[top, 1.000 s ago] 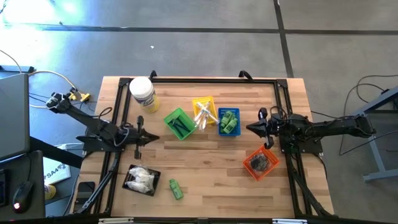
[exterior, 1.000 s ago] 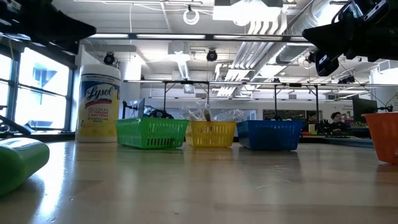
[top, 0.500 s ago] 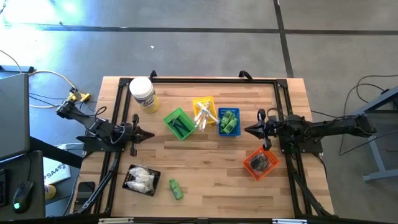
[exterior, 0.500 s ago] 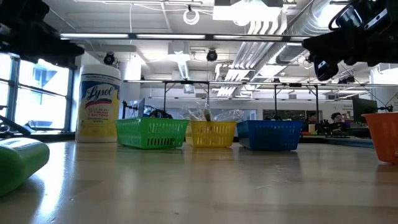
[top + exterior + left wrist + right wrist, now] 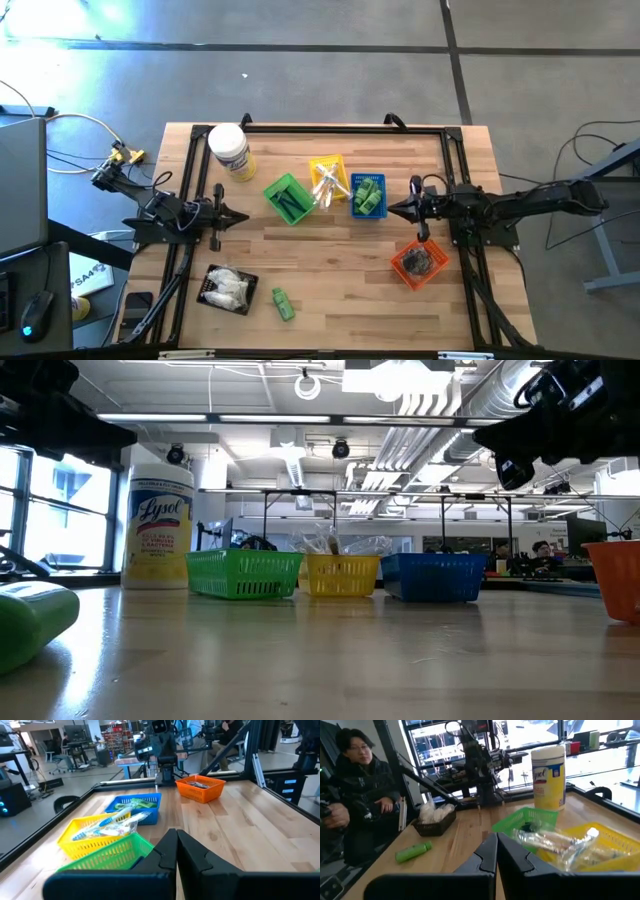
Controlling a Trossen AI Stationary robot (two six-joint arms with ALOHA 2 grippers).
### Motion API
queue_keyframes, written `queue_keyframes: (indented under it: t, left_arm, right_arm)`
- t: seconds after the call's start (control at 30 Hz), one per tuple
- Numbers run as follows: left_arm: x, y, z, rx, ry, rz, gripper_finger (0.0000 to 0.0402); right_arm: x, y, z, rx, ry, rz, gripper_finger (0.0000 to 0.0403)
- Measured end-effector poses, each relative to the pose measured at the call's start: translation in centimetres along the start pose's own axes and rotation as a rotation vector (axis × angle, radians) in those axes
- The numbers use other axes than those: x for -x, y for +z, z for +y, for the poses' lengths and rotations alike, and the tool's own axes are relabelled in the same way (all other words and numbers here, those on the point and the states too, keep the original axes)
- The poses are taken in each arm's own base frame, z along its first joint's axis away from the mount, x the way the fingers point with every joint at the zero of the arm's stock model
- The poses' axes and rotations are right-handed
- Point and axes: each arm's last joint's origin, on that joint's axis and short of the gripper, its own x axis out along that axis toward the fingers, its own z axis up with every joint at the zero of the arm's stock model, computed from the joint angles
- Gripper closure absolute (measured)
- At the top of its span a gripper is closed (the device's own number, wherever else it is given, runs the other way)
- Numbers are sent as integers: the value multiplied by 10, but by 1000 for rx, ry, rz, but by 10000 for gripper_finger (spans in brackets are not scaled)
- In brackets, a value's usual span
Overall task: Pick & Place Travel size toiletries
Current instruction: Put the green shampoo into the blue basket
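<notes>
In the low view the orange basket and green bottle are cut off.

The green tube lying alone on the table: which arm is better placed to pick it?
Probably left: the green tube lies on the left gripper's side, while the right gripper hovers by the blue basket.

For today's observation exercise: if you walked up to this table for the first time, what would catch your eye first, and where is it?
Probably the row of bright baskets mid-table: green basket, yellow basket and blue basket side by side, with an orange basket apart near the right arm. Next, the big white jar at the far left corner, and one green tube lying loose beside the black tray.
</notes>
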Motion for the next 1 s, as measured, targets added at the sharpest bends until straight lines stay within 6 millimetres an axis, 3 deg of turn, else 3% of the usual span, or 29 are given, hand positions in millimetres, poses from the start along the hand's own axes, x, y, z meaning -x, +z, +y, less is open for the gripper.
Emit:
queue_keyframes:
  t: [0.17, 0.37, 0.87, 1.0]
  left_arm:
    - [0, -1, 0, -2, -1, 3, 401]
    - [0, 0, 0, 3, 0, -1, 401]
    - [0, 0, 0, 47, -3, -4, 401]
    - [0, 0, 0, 49, -3, -3, 401]
  right_arm:
    - [-24, 16, 12, 54, 36, 53, 401]
    - [-72, 23, 33, 104, 68, 167, 401]
    - [-213, 8, 97, -35, 217, 397, 400]
    - [-243, 0, 117, -65, 232, 480, 370]
